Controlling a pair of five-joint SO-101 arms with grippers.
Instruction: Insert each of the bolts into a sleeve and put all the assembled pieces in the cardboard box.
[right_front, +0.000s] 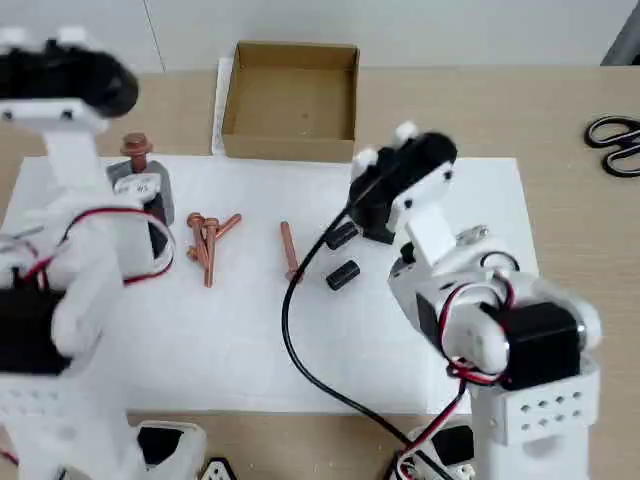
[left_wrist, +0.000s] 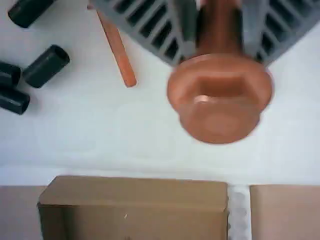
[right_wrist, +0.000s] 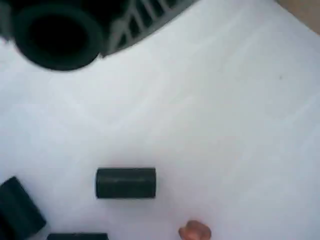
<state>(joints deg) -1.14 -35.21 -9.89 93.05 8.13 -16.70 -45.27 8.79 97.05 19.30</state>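
Copper-coloured flanged bolt (left_wrist: 220, 97) is up in the left gripper (right_front: 140, 182), shank pinched between the grey ribbed fingers (left_wrist: 142, 22), and its wide head pokes out past the fingertips, upright over the white paper sheet (right_front: 250, 340)! Over on the other side, the right gripper (right_front: 374, 215) has a catch of its own: a black cylindrical sleeve (right_wrist: 55, 37) is clamped against a grey ribbed finger (right_wrist: 142, 17), its open bore facing the wrist camera. Between the two sets of fingers lies the loose stock. A cluster of copper-coloured bolts (right_front: 207, 238) lies just beside the left fingers, on the side toward the right arm. A single copper-coloured bolt (right_front: 289, 250) lies farther out, nearer the right fingers. Right by the right fingertips there are a few loose pieces, among them one black sleeve (right_front: 341, 235) almost touching them, and a second black sleeve (right_front: 343, 274) a little closer to that arm's base, the pair apart from each other. Beyond both grippers, at the far edge of the sheet, sits the open brown cardboard box (right_front: 292, 100), closer to the right fingers than to the left. Well off on the outer side of the right fingers, a pair of black-handled scissors (right_front: 612, 140) lies on the wooden table (right_front: 560, 110).
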